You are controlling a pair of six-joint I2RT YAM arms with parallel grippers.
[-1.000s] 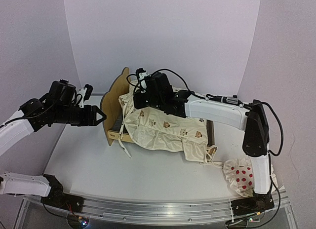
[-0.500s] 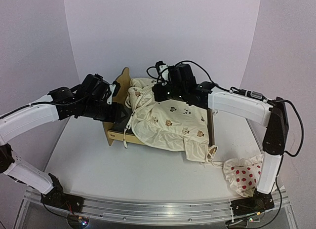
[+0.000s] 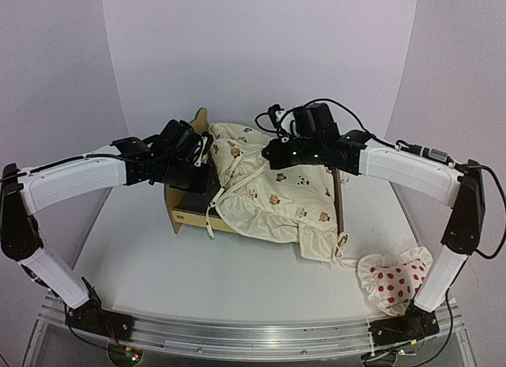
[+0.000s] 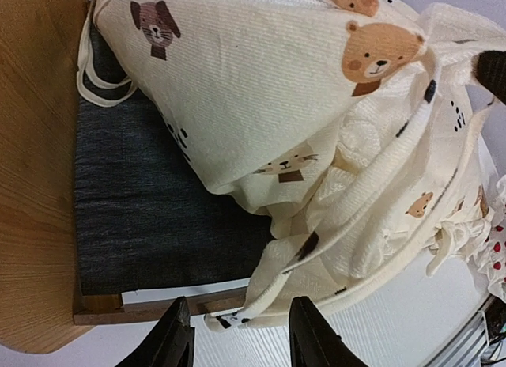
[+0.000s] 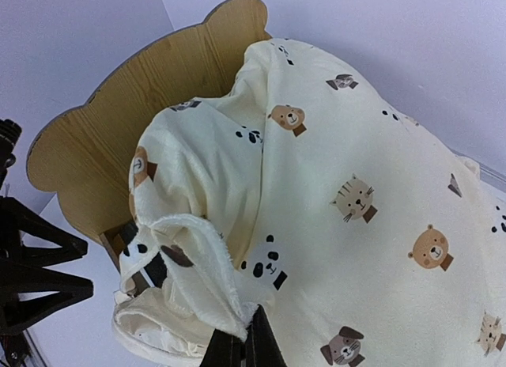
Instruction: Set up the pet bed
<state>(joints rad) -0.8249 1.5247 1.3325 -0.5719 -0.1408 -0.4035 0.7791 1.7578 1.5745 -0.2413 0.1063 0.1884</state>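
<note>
The pet bed (image 3: 183, 217) stands mid-table, its scalloped headboard (image 5: 118, 138) on the left and its grey felt base (image 4: 150, 217) partly bare. The cream animal-print cover (image 3: 277, 197) lies bunched over most of the bed. My right gripper (image 5: 241, 343) is shut on a fold of the cover and holds it up above the bed. My left gripper (image 4: 241, 339) is at the bed's near left corner. Its jaws are open, and the cover's hem corner (image 4: 237, 315) hangs between the fingertips without touching them.
A white red-dotted pillow (image 3: 391, 278) lies on the table near the right arm's base. The cover spills over the bed's front rail (image 3: 340, 201) onto the table. White walls close in on three sides.
My left arm has swung right from beside the headboard to the bed's near corner, its jaws narrowing. My right gripper has lifted the cover rightwards, baring more grey base.
</note>
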